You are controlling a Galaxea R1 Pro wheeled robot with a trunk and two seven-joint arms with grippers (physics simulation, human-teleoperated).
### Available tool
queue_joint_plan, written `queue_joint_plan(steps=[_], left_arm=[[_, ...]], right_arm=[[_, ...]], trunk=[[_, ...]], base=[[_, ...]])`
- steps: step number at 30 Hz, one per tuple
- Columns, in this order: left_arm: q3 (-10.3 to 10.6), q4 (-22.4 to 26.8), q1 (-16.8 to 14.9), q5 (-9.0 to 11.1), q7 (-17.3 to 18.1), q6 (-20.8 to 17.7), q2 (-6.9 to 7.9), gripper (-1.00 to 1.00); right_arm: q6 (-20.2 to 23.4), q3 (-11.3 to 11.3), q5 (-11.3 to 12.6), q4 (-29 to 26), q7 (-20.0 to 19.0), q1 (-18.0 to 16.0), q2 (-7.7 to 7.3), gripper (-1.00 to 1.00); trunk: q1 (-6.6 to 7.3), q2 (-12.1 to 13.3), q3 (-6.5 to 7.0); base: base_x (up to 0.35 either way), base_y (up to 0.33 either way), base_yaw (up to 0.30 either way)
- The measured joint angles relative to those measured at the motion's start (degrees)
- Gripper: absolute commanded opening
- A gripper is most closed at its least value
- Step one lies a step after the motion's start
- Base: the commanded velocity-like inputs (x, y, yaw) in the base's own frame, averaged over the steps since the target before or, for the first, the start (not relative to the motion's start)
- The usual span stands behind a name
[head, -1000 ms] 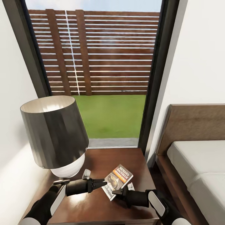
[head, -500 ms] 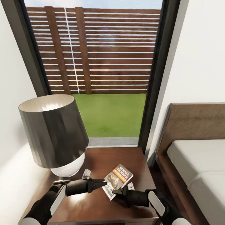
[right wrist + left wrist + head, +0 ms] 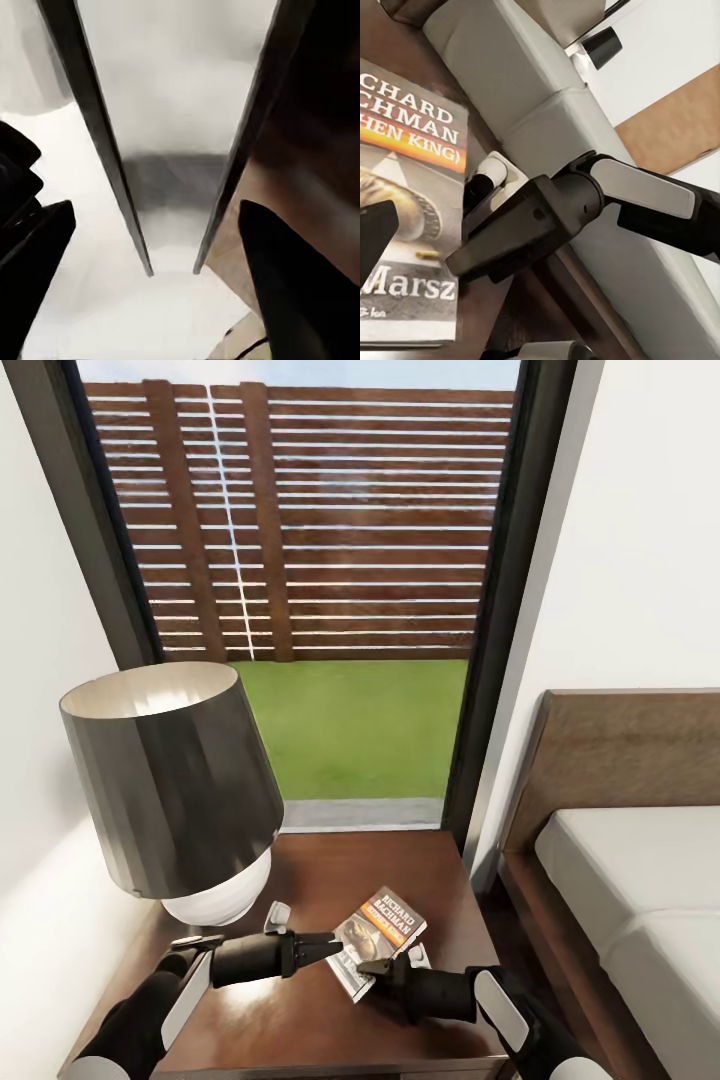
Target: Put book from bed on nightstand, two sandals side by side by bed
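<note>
Nightstand glossy dark wood; book printed paper cover; bed matt pale cloth, wood headboard.

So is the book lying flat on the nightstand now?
Yes, flat: the book rests cover-up on the nightstand top.

both arms low, forearms converging; left claw and right claw parted.

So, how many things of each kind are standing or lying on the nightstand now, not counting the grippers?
Book: 1
Table lamp: 1
Total: 2, both on the nightstand.
</note>
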State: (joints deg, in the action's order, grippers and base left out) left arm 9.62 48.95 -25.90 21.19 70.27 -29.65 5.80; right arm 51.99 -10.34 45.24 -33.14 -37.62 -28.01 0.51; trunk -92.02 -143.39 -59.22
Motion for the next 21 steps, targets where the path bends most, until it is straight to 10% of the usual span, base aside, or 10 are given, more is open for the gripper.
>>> queue_joint_plan(steps=[21], left_arm=[[0.00,0.00,0.01,0.00,0.00,0.00,-0.04,1.00]], right_arm=[[0.11,0.09,0.66,-0.04,-0.07,-0.02,-0.01,1.00]], trunk=[[-0.02,0.00,0.00]], base=[[-0.027,0.000,0.000]])
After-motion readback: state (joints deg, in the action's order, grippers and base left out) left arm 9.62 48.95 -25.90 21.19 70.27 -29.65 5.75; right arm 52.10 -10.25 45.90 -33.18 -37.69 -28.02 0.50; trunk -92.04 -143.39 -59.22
